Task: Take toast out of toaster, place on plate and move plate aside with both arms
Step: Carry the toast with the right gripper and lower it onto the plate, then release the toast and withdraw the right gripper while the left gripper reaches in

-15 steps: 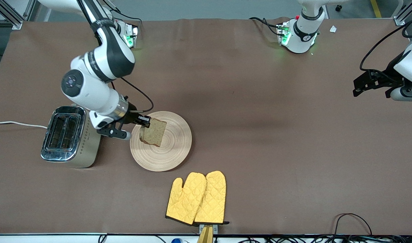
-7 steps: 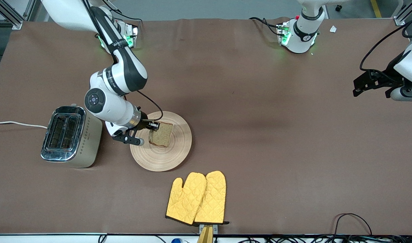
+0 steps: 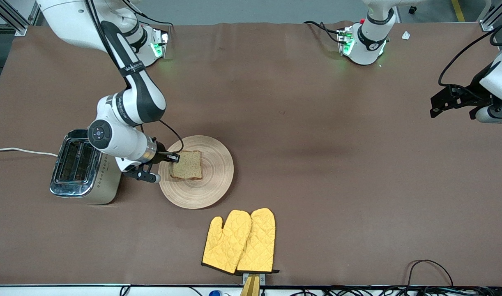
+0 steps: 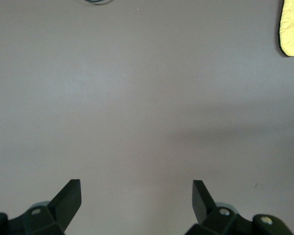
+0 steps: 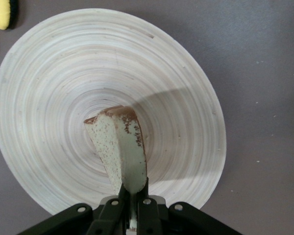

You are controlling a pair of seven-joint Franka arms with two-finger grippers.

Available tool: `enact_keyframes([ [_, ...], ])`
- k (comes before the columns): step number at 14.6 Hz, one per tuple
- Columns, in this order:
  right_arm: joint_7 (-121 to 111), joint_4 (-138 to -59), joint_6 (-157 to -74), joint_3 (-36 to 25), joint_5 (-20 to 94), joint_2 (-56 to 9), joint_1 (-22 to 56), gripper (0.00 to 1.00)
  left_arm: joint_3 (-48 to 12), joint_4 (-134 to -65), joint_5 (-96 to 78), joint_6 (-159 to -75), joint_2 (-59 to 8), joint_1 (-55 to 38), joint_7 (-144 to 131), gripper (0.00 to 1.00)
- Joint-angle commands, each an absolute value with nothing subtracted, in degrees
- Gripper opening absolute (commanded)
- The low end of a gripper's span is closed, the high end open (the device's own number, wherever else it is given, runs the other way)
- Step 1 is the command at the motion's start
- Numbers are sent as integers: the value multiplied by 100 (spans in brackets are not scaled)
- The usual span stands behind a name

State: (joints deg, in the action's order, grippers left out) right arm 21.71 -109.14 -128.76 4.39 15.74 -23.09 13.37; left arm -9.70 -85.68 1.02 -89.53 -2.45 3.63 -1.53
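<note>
1. Right gripper point(image 3: 175, 157) is clamped on one edge of the toast point(image 3: 187, 165), holding the slice low over the plate point(image 3: 218, 181); from the front view it looks about flat on the wood, the right wrist view shows it edge-on, so full contact can't be confirmed
2. Plate sits just beside the toaster point(image 3: 86, 166), toward the right arm's end of the table; both toaster slots look empty
3. Left gripper point(image 4: 137, 200) hangs with jaws wide over bare table at the left arm's end, holding nothing; that arm waits
4. Toast handling, judged: light, fairly stiff, crumbly at the crust, so an edge pinch suits it and hard squeezing would likely crack it; release should be low to avoid a bounce
5. Plate handling, judged: rigid wood, light, smooth underside likely to slide on the mat; low rim is the only hold
6. Best hold for the move: one gripper on the rim at each end, kept level so the slice doesn't slip
7. Yellow oven mitts point(image 3: 239, 241) lie nearer the front camera than the plate, apart from it; the move should steer clear of them
</note>
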Motion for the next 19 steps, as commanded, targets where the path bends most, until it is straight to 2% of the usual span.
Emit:
enact_keyframes([
  [1, 1803, -11328, -13218, 492, 1723, -2224, 1152, 1, -1037, -8481, 220, -8842, -325, 343, -168, 100],
  [6, 1424, -11540, -13175, 501, 1723, -2224, 782, 2, -1072, -8482, -525, -8666, -772, 352, -184, 100],
  [7, 1450, -11540, -13157, 501, 1723, -2224, 782, 7, -1072, -8481, -710, -8701, -904, 343, -193, 100],
  [8, 1502, -11531, -13166, 501, 1723, -2224, 791, 26, -1072, -8473, -1008, -8753, -1044, 334, -211, 100],
  [9, 1512, -11531, -13166, 501, 1723, -2241, 817, 54, -1072, -8473, -1289, -8858, -1229, 334, -237, 100],
  [10, 1520, -11540, -13175, 501, 1731, -2250, 826, 74, -1072, -8481, -1501, -8972, -1439, 334, -290, 100],
  [11, 1521, -11540, -13184, 501, 1731, -2285, 826, 91, -1072, -8481, -1703, -9113, -1642, 334, -334, 100],
  [12, 1521, -11549, -13192, 501, 1740, -2320, 835, 97, -1081, -8490, -2018, -9306, -1852, 317, -377, 100],
  [13, 1529, -11549, -13201, 501, 1740, -2329, 844, 100, -1081, -8482, -2265, -9464, -2028, 247, -404, 100],
  [17, 1538, -11531, -13122, 492, 1978, -2303, 835, 100, -1081, -8499, -3127, -10211, -2653, -139, -693, 100],
  [19, 1459, -11470, -12868, 475, 1978, -2207, 809, 100, -1081, -8569, -3347, -10283, -2689, -211, -817, 100],
])
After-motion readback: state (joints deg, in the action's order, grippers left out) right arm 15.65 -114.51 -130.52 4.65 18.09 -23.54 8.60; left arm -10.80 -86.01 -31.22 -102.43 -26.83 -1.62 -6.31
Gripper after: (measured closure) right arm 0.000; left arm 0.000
